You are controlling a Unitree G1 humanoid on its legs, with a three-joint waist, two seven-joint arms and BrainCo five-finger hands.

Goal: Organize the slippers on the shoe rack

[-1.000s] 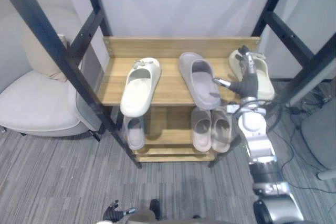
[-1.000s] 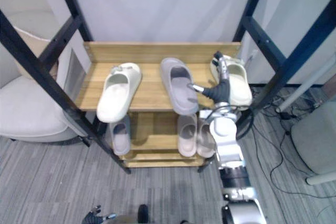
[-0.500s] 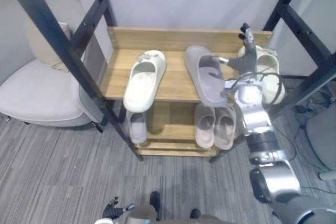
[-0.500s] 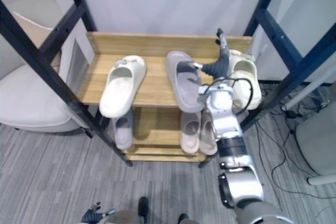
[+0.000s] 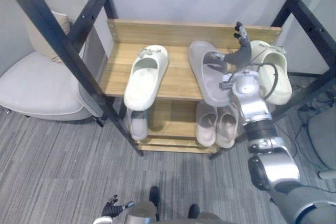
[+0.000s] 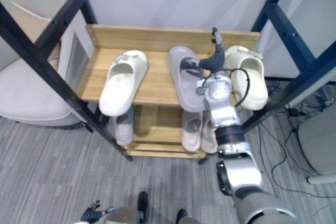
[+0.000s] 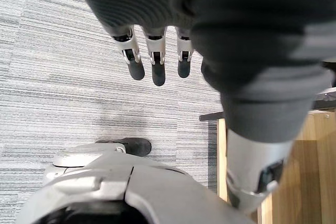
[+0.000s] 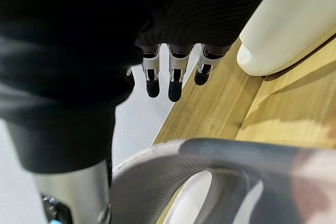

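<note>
Shoe rack [image 5: 176,83] top shelf: left cream slipper [image 5: 145,76] and right cream slipper [image 5: 276,77] parted by a grey slipper [image 5: 209,77] (likely mate [image 5: 137,125] one shelf down). Pairing judged unfinished. Right hand [image 5: 241,52], fingers straight, empty, beside the grey slipper; left hand [image 7: 156,65] relaxed open, low before the rack.

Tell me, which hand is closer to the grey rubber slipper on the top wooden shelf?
Right. The right hand is right beside the grey rubber slipper, between it and a cream slipper. The left hand hangs low over the grey carpet, far from the shelf.

Top shelf [image 5: 178,74] lies bare between left cream slipper [image 5: 144,77] and grey slipper [image 5: 207,85].
</note>
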